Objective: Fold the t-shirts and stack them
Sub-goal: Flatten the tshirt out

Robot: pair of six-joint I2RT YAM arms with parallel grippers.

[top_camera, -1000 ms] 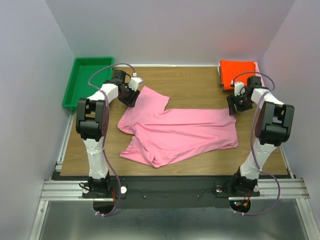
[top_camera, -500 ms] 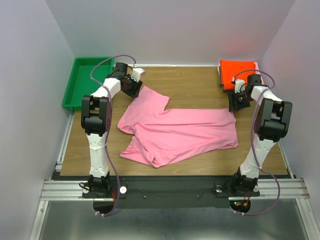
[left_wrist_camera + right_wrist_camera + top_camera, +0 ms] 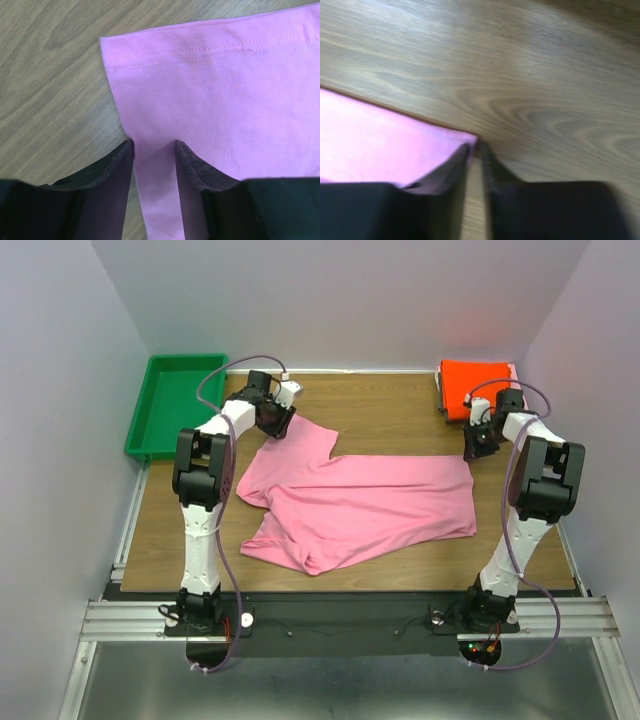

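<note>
Both arms had shifted since a second earlier: the left tool (image 3: 277, 421) had slid rightward onto the far left corner of the pink t-shirt (image 3: 360, 505), and the right tool (image 3: 478, 443) had edged slightly toward the back, to the shirt's far right corner. From above, the pink t-shirt lay spread and rumpled across the middle of the tabletop (image 3: 390, 420), the orange-red t-shirt (image 3: 478, 385) sat folded in the far right corner, and a green tray (image 3: 139, 428) stood on the far left corner. At the left wrist, the left tool (image 3: 154, 145) stood with its jaws apart, astride the shirt's side edge, a flat strip of pink t-shirt (image 3: 225, 100) running between the dark fingers (image 3: 117, 170) just below the stitched hem. At the right wrist, blurred, the right tool (image 3: 476, 147) had its jaws nearly together, only a thin slit left, right at the corner of the pink t-shirt (image 3: 380, 140); I could not tell whether cloth was pinched.
</note>
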